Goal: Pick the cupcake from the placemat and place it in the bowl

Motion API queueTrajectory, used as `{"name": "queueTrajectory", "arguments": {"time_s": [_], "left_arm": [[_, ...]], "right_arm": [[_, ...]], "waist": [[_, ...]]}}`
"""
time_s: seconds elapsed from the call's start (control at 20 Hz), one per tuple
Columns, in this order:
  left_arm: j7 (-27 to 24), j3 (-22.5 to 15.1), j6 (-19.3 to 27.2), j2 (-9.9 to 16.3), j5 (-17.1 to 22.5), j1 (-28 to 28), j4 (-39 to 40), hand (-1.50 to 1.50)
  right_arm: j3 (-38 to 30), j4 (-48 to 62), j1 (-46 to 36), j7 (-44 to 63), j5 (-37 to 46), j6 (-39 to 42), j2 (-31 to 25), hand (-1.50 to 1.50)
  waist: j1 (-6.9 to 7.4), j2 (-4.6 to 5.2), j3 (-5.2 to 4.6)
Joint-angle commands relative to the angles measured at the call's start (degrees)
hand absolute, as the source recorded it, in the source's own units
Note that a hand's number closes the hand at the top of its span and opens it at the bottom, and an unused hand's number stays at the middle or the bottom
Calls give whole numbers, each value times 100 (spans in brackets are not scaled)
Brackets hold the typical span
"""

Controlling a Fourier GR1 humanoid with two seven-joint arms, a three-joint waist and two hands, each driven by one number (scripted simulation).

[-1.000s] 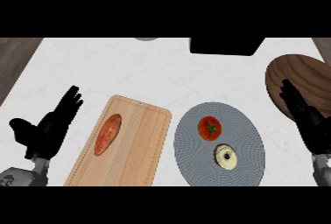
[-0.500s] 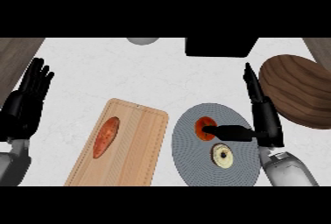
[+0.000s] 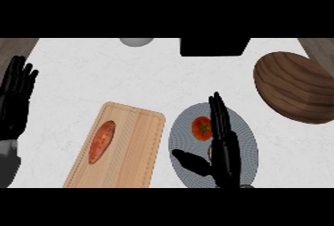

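Meanwhile, wooden bowl [image 3: 297, 86] bare; open-fingered right robot hand [image 3: 224, 148] over grey placemat [image 3: 184, 132].

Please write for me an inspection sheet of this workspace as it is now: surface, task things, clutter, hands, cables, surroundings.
Surface: white marbled counter.
Job's things: round grey placemat holds a tomato; cupcake mostly hidden behind the right hand; brown wooden bowl at upper right, nothing seen inside.
Clutter: wooden cutting board with an orange-red vegetable; grey round object and black object at the far edge.
Hands: right hand open over the placemat, fingers straight; left hand open, resting at the left edge.
Cables: nothing seen.
Surroundings: dark wooden floor past the counter at the upper corners.
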Motion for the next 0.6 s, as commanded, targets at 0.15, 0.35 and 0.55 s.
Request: {"name": "queueTrajectory", "arguments": {"time_s": [0.15, 0.35, 0.55], "left_arm": [[29, 183, 66, 41, 12, 17, 55, 0], [-46, 155, 3, -22, 38, 57, -39, 0], [-169, 167, -93, -9, -8, 135, 80, 0]], "right_arm": [[248, -892, 616, 2230, 2209, 1317, 35, -150], [380, -1523, 713, 3338, 2339, 3006, -14, -150], [782, -2473, 921, 4278, 2250, 4627, -71, -150]], "waist": [[-196, -26, -7], [-126, -24, -14], [-72, 17, -2]]}}
